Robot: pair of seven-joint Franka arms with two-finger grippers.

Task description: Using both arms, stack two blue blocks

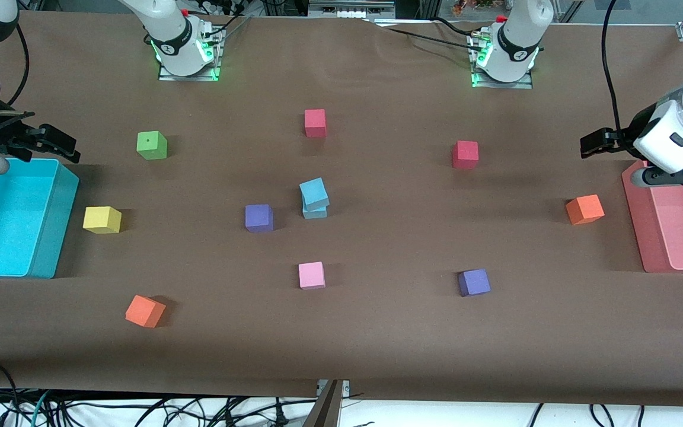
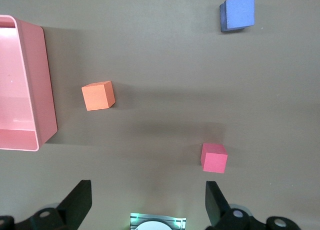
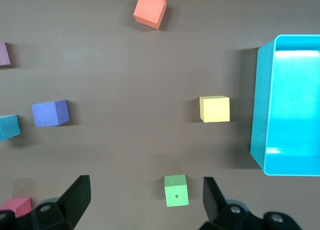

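Two light blue blocks stand stacked in the middle of the table: the upper one sits slightly twisted on the lower one. The right wrist view catches the stack at its border. My left gripper hangs open and empty in the air by the pink tray; its fingers frame bare table. My right gripper hangs open and empty by the cyan bin, with a green cube on the table between its fingers. Neither gripper touches the stack.
Loose cubes lie scattered: green, yellow, two orange, two purple, pink, two red. The bin and tray stand at the table's two ends.
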